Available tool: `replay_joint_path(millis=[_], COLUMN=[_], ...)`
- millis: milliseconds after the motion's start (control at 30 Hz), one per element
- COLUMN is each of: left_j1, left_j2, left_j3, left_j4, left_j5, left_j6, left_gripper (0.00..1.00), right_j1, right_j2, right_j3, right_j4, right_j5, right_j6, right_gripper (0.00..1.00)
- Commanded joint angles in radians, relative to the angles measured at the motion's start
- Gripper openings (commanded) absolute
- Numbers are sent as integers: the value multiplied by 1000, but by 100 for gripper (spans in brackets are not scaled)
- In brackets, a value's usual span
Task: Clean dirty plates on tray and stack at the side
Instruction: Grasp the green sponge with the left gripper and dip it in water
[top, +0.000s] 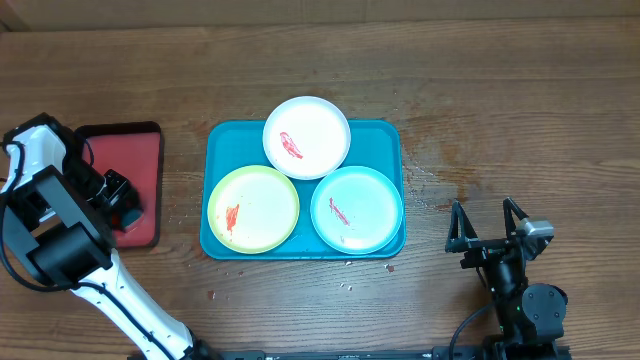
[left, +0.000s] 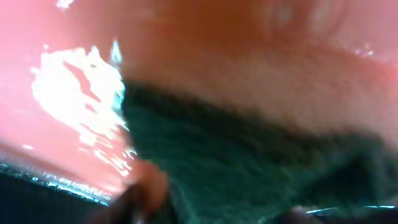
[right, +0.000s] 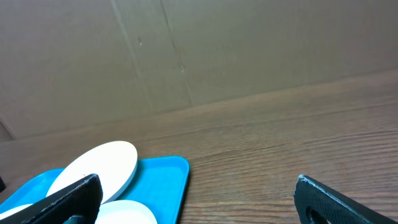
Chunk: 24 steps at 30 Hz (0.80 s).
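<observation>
The left gripper (top: 120, 200) is hanging low over the small dark-rimmed red tray (top: 140, 150), and its wrist camera is filling with a dark green fibrous pad (left: 249, 168) — probably a scouring sponge — lying directly beneath it on the red floor. I judge the step in hand to be picking up that pad. Doing it well means closing squarely across the pad's middle and lifting straight up, so the light tray is not dragging along. Whether the fingers are spread or already pinching the pad I cannot tell: the close view is badly blurred, and overhead the arm is covering them. The teal tray (top: 385, 135) is sitting well off to that gripper's right, carrying the white plate (top: 306, 120), yellow-green plate (top: 265, 205) and mint plate (top: 370, 200), each showing a red smear. Beyond it the right gripper (top: 487, 225) is resting with fingers spread wide, holding nothing — its camera is catching only the tray's corner and parts of the plates.
</observation>
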Motion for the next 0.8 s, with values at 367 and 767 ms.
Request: replay_joint_path(millis=[367, 767], left_j1=[-2, -2], left_j2=[15, 15], left_j3=[-2, -2], left_j4=[109, 266], left_j5=[-13, -14], left_j6=[7, 7], left_gripper=[100, 80], right_j1=[7, 7], right_j2=[-10, -10], right_j3=[-10, -10], right_j4=[3, 3], right_j5=[3, 3], right_j6=[-6, -6], right_gripper=[100, 100])
